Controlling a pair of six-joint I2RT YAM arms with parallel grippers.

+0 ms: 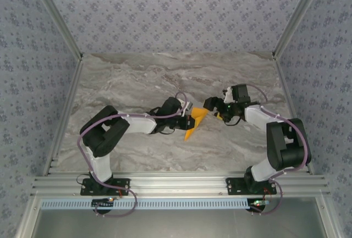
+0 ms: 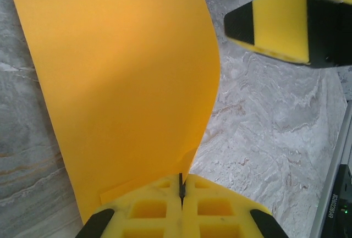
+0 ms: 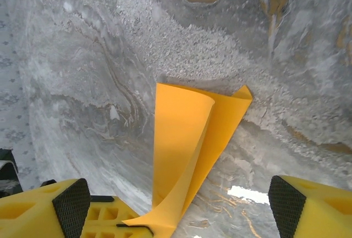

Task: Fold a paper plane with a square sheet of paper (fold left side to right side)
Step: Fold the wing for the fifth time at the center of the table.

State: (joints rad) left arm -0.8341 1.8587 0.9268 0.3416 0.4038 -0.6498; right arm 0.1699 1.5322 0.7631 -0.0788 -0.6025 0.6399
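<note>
We are taking the left gripper (image 1: 186, 120) as our fixed mark and placing everything else by it. Its claw is clamping shut on the square sheet of paper (image 1: 196, 121). From the left wrist camera we are seeing the left gripper (image 2: 181, 194) pressing its two yellow fingertips together, with the near edge of the square sheet of paper (image 2: 121, 84) caught in the seam between them.

From that pinch the orange-yellow sheet is rising and bowing away from the left gripper, so it is not lying flat on the marble table (image 1: 137, 78). In the right wrist view the square sheet of paper (image 3: 181, 139) is curling over on itself, one layer arching above the other. Its far edge seems to be resting on the table (image 3: 82, 56), though we are not able to say so for certain.

The right gripper (image 1: 213, 111) is hanging just to the right of the left gripper, on the far side of the sheet. We are seeing the right gripper (image 3: 176, 205) standing wide open, its padded fingers (image 3: 69, 208) well apart and gripping nothing. One of those fingers (image 2: 275, 26) is reaching in just beyond the sheet's curved right edge, apart from it.
</note>
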